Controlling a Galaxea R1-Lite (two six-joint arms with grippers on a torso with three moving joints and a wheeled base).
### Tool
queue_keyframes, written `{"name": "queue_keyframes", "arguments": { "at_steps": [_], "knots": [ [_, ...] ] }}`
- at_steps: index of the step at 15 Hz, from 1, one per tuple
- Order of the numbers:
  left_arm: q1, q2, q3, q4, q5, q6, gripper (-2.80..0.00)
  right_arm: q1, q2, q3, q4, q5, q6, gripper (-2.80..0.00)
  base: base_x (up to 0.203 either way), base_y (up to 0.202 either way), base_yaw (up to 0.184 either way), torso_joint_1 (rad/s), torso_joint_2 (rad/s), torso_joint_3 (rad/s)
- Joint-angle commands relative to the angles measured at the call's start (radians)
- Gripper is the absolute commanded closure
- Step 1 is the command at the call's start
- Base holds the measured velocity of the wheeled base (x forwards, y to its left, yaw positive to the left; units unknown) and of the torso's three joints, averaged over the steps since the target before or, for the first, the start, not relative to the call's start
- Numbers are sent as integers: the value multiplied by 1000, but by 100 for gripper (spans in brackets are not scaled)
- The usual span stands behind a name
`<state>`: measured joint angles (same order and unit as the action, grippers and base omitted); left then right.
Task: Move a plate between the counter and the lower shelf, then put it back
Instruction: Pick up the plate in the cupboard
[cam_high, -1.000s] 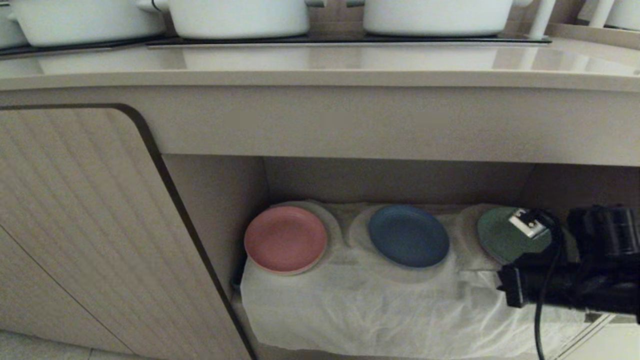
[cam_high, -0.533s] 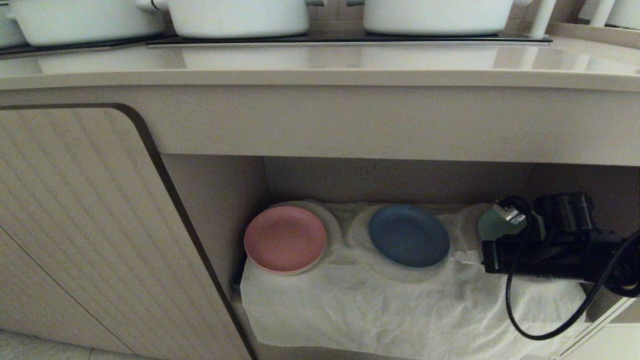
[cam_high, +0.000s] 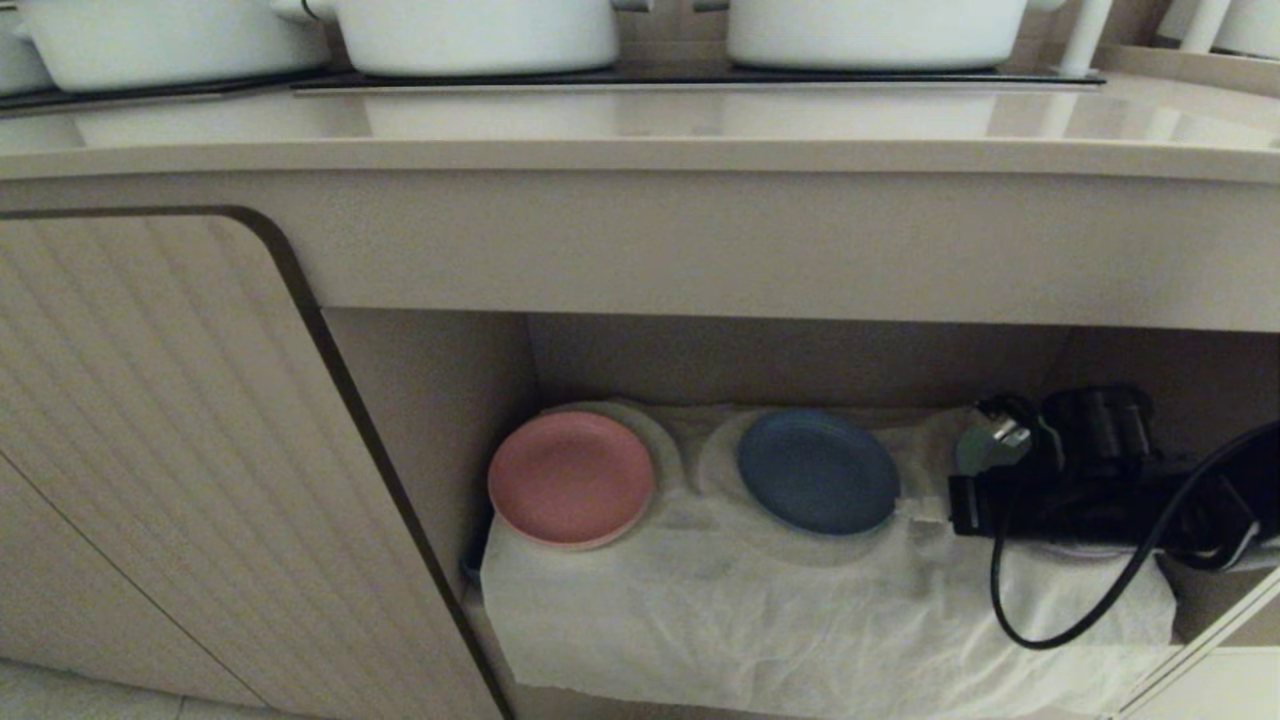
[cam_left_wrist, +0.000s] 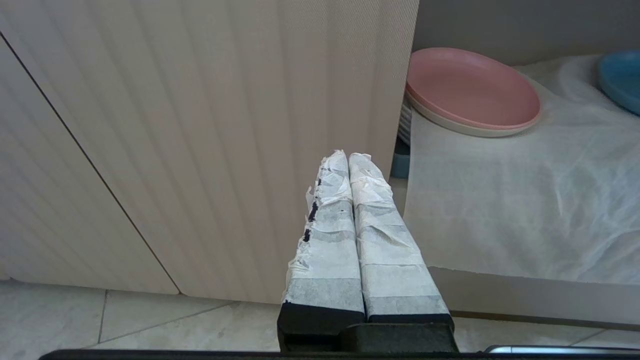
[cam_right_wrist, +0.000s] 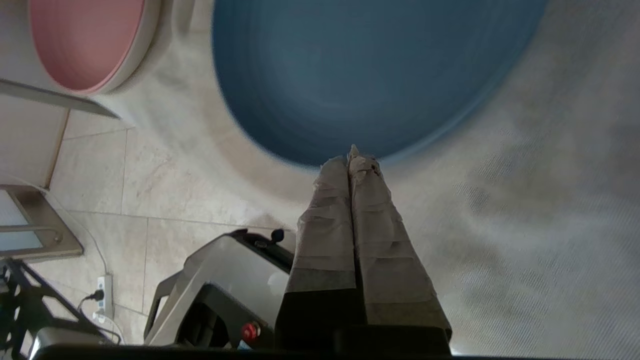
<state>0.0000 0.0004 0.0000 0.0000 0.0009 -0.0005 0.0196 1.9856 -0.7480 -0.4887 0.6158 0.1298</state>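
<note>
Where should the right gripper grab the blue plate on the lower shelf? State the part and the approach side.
Probably the rim on the plate's right edge, approached from the right. It lies flat on the white cloth, so only the shallow raised rim offers anything to pinch. The right gripper is already at that edge, fingers shut, so it must open first. The pink plate is to the left, with a gap between.

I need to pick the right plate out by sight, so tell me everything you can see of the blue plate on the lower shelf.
The blue plate is round, plain and matte, with a shallow raised rim and no pattern. It lies flat and face up on a round mound of the wrinkled white cloth liner in the lower shelf, between the pink plate and the green plate, apart from both. It is empty. The right gripper, jaws shut, is near its edge; contact cannot be told.
</note>
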Motion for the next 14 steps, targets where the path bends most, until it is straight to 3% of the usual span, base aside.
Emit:
{"name": "queue_keyframes", "arguments": {
  "at_steps": [1, 14],
  "knots": [
    [0, 0, 0, 0, 1, -1, 0, 0, 26, -24, -1, 4, 2, 0, 0, 0, 0, 0, 0, 0],
    [0, 0, 0, 0, 1, 0, 0, 0, 172, -188, 21, -78, 60, 0, 0, 0, 0, 0, 0, 0]
  ]
}}
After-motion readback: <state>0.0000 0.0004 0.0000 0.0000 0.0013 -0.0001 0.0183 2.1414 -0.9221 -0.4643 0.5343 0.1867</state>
